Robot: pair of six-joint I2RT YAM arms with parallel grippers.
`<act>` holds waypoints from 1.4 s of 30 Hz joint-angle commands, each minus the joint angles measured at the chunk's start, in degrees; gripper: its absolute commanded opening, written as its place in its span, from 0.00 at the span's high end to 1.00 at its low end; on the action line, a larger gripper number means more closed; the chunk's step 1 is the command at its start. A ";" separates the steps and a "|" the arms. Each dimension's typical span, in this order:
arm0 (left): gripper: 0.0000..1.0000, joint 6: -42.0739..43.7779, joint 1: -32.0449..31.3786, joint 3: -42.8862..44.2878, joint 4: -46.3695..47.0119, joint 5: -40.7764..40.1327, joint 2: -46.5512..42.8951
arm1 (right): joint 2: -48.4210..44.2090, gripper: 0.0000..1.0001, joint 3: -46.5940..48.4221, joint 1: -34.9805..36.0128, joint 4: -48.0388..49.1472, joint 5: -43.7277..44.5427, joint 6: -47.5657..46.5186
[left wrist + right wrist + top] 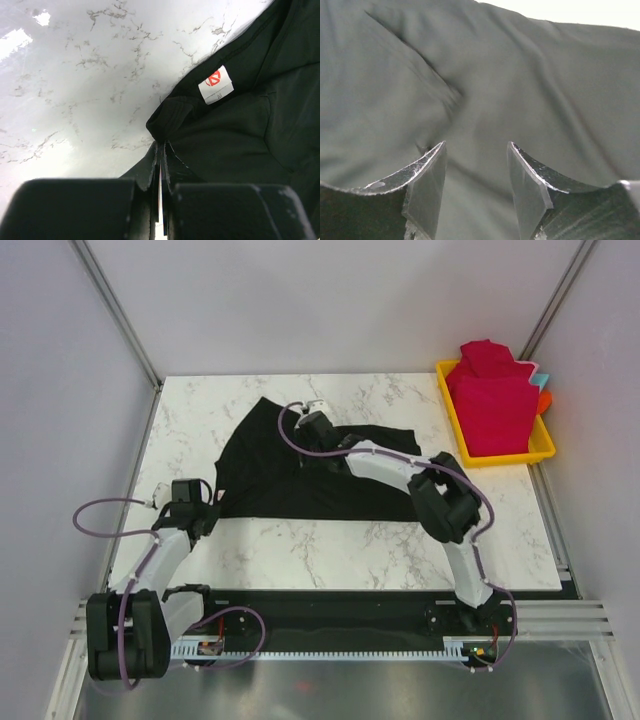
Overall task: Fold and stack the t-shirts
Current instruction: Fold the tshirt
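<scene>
My left arm (160, 558) sits low on its own side, forearm angled up and inward. The left gripper (160, 150) has its jaws pinched tight together on the edge of the black t-shirt (255, 465). My right arm (385, 465) rises from its base, bends hard at the elbow and reaches out toward the far middle. The right gripper (476, 155) points down, jaws parted with a clear gap.
</scene>
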 commanded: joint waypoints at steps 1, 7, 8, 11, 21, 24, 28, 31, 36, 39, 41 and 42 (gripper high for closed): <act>0.98 1.59 0.40 1.35 -1.75 -3.27 -3.00 | -13.67 0.41 -11.15 -1.43 3.40 3.58 2.47; 0.98 1.41 0.49 0.56 -2.02 -3.45 -7.22 | -32.04 0.35 -35.77 -2.83 5.09 11.12 11.61; 0.98 1.41 0.49 0.47 -2.02 -3.45 -7.40 | -35.98 0.36 -40.41 -2.92 5.00 12.88 14.32; 0.98 1.50 0.49 0.47 -2.10 -3.28 -7.41 | -43.10 0.37 -48.15 -4.76 2.72 16.23 18.90; 0.98 1.24 0.49 1.18 -2.63 -3.01 -5.83 | -59.57 0.36 -64.09 -9.07 -0.63 19.14 29.46; 0.98 1.24 0.57 1.35 -2.72 -2.66 -5.04 | -59.84 0.35 -65.68 -10.13 -0.71 18.96 30.08; 0.98 1.32 0.49 1.62 -2.81 -2.40 -4.24 | -58.96 0.37 -66.91 -12.14 -0.54 18.97 30.34; 0.98 1.41 0.49 1.62 -2.81 -2.48 -3.89 | -57.73 0.37 -67.35 -12.94 -0.01 18.88 30.52; 0.98 1.50 0.49 1.79 -2.72 -2.49 -3.10 | -54.04 0.37 -67.70 -16.28 1.57 16.78 30.78; 0.98 1.50 0.49 1.88 -2.81 -2.49 -2.57 | -50.70 0.39 -67.18 -18.21 2.97 14.67 30.43; 0.98 1.59 0.49 2.05 -2.81 -2.49 -2.31 | -48.77 0.42 -66.65 -18.91 3.50 14.13 30.17; 0.98 1.59 0.49 2.06 -2.98 -2.49 -2.13 | -48.50 0.47 -66.56 -19.01 3.42 14.04 30.17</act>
